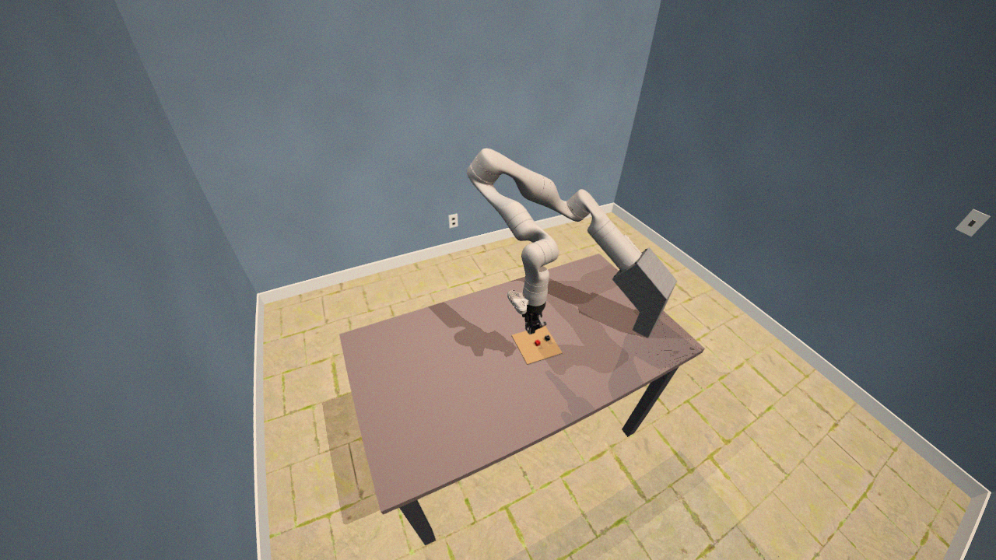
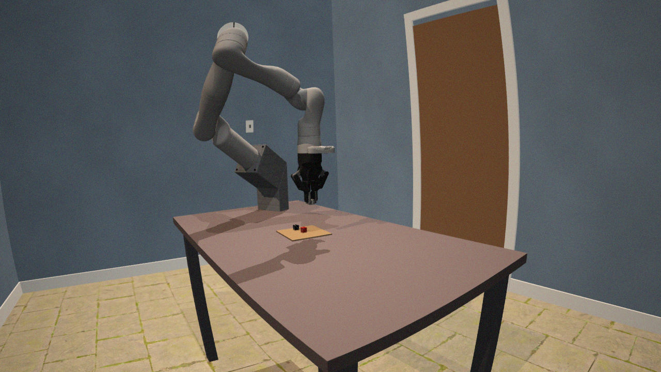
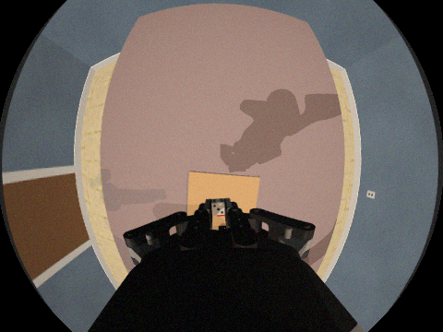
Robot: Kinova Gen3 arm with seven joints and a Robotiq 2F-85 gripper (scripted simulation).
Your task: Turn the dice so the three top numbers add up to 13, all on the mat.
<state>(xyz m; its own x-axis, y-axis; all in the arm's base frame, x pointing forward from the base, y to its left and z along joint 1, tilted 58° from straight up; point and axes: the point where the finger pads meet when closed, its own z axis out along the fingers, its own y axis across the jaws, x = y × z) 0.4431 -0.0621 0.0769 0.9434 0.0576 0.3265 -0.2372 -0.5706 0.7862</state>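
My gripper (image 1: 532, 330) (image 2: 312, 201) (image 3: 218, 206) points down and is shut on the white die (image 2: 312, 201) (image 3: 218, 208), high above the mat. Dark pips show on the die's face in the wrist view; its underside is hidden. The tan mat (image 1: 527, 355) (image 2: 294, 236) (image 3: 221, 184) lies flat on the table. The red die (image 1: 537, 342) (image 2: 303, 229) and the black die (image 1: 547, 338) (image 2: 295, 227) rest on the mat, a small gap apart. In the wrist view only a red sliver and part of the black die show under the white die. Top numbers of the red and black dice are too small to read.
The brown-pink table (image 1: 431, 411) (image 2: 392, 277) (image 3: 185, 69) extends around the mat on all sides. The grey arm base (image 1: 647, 292) (image 2: 272, 185) stands at one end of the table. Arm shadows fall on the table beside the mat.
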